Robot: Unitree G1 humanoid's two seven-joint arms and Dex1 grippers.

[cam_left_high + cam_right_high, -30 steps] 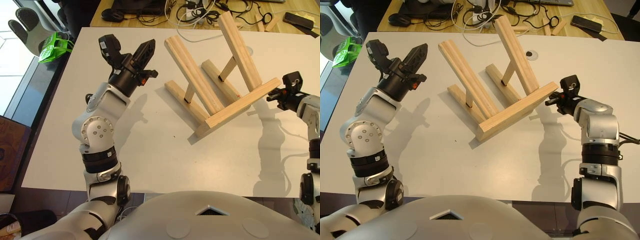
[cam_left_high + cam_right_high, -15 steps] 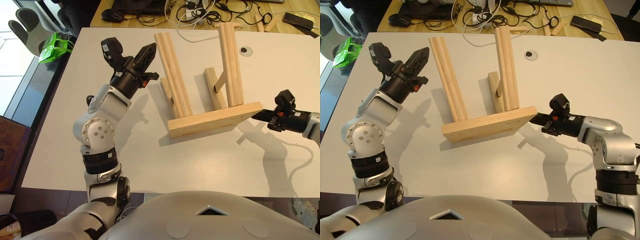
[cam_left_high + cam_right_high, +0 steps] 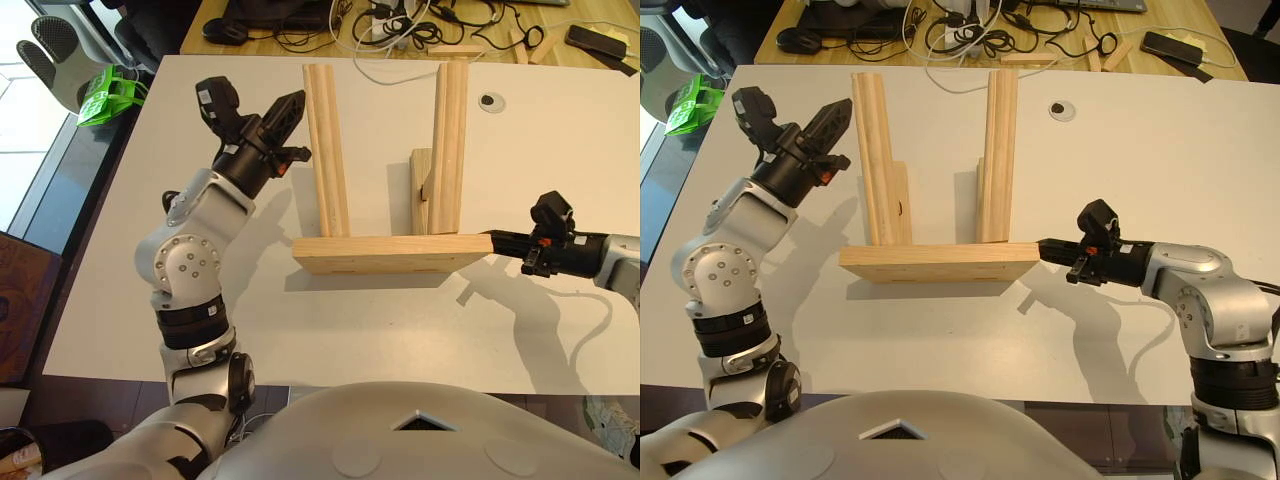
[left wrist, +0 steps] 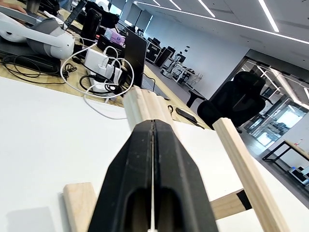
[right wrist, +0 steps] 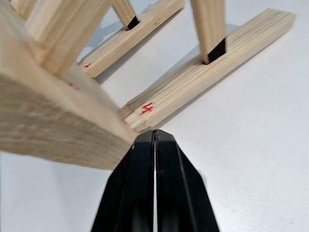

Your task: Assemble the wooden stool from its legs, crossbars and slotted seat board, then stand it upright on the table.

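Lying on its side on the white table (image 3: 520, 340), the wooden stool (image 3: 392, 253) is put together but not upright: its seat board (image 3: 938, 262) stands on its long edge on the side nearest the robot, running left to right, and the legs reach away from it across the tabletop. One upper leg pair (image 3: 325, 150) runs from the board's left part, the other (image 3: 447, 150) from its right part, with a lower leg (image 3: 421, 190) flat on the table beneath and short crossbars (image 5: 216, 46) slotted in between. The right gripper (image 3: 497, 240) is low over the table at the board's right end, its two fingers pressed together on nothing, the tip at or against the end's lower corner. The left gripper (image 3: 295, 98) is raised above the table just left of the far end of the left leg pair, apart from the wood, its fingers (image 4: 169, 159) likewise closed and empty. A round cable port (image 3: 490, 101) sits in the table to the right of the legs. Beyond the far edge is a wooden desk (image 3: 215, 25) with tangled cables (image 3: 400, 20), and a green bag (image 3: 108, 95) is off the table's left side.
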